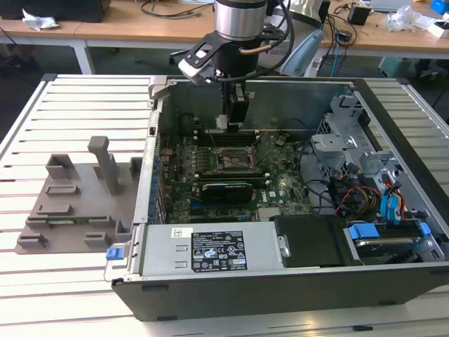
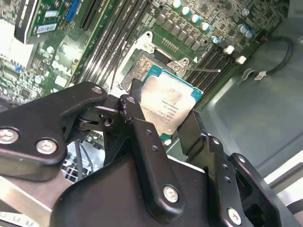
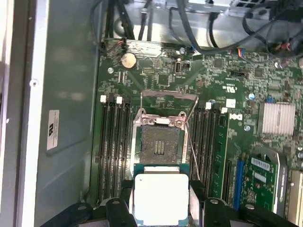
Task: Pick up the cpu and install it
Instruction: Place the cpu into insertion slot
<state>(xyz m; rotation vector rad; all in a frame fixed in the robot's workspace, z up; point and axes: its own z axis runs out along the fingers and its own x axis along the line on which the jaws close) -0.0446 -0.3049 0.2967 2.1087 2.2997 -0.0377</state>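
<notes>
The black pincer (image 3: 160,189) is clenching the small flat silver-topped square cpu (image 3: 160,198) by its edges, holding it above the green motherboard (image 3: 222,80), so pickup is looking done. Just beyond, the open metal-framed socket (image 3: 160,144) is lying empty, with seating not yet done.

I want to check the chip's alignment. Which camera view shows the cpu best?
The second wrist view: the cpu appears large, silver top and edges plain, held in the claw. The first wrist view shows its top face near the open socket. In the exterior view it is too small to tell.
</notes>
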